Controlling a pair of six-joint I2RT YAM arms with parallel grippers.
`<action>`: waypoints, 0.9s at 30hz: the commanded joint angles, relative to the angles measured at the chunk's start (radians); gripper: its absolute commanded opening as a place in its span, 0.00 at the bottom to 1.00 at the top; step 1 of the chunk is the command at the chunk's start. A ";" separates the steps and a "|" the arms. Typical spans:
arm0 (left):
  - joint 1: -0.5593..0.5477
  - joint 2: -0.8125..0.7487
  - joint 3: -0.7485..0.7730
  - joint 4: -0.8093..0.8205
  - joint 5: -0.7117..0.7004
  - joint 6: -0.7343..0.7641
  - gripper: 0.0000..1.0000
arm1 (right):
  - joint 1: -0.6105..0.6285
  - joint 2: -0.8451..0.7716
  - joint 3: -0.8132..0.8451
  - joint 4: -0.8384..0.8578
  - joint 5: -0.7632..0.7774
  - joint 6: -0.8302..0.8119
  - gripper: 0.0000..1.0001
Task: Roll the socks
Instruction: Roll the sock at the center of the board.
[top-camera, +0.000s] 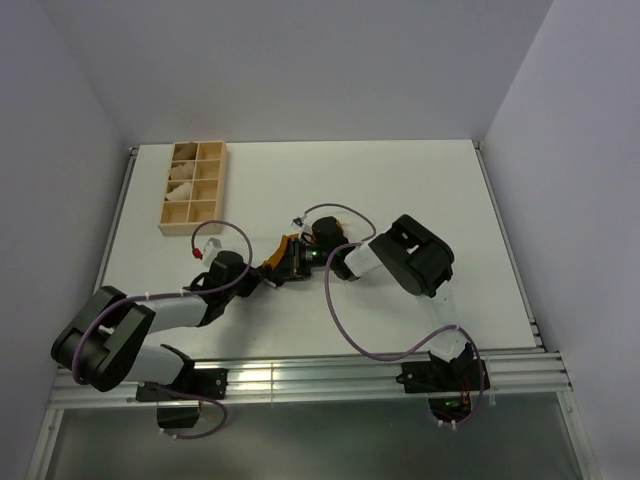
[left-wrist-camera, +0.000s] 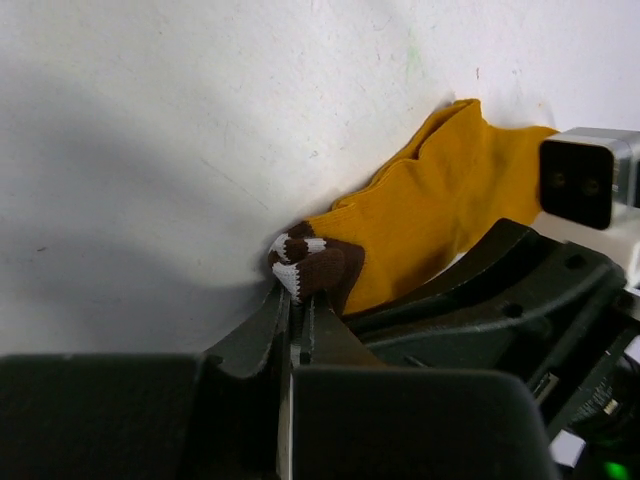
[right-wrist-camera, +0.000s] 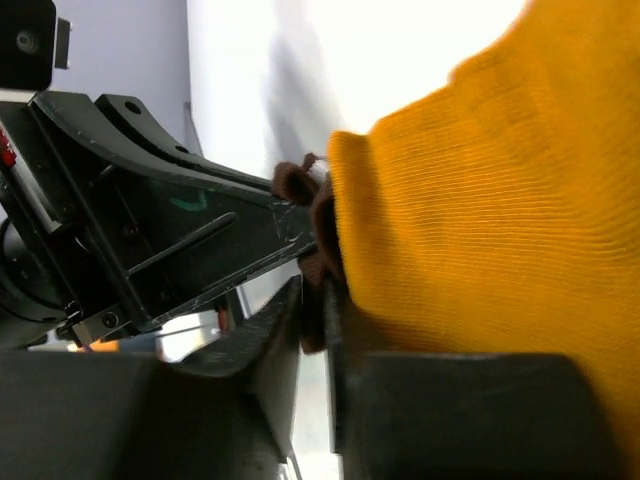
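Mustard-orange sock (top-camera: 275, 258) lying crumpled on the white tabletop (top-camera: 420, 190) at mid-field, between the two meeting arms. Left pincer (left-wrist-camera: 297, 300) pressed together on the sock's dark brown, white-striped cuff (left-wrist-camera: 310, 262), the orange body (left-wrist-camera: 430, 210) trailing away behind it. Right pincer (right-wrist-camera: 312, 300) showing only a narrow slit with cuff fabric lying in it; whether it grips cannot be told. A compartmented wooden tray (top-camera: 195, 187) with pale bundles (top-camera: 182, 180) stands at the far left, well apart

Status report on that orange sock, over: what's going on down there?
Left gripper shut on sock at brown cuff. Right gripper pinching same cuff. Wooden tray well apart.
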 joint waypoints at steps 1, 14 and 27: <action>-0.003 0.020 0.043 -0.076 -0.029 0.032 0.00 | 0.011 -0.076 -0.015 -0.105 0.098 -0.135 0.26; -0.003 0.020 0.143 -0.227 -0.034 0.067 0.00 | 0.192 -0.462 -0.109 -0.448 0.823 -0.731 0.53; -0.003 0.076 0.221 -0.305 0.028 0.108 0.00 | 0.464 -0.375 -0.288 -0.021 1.249 -1.094 0.56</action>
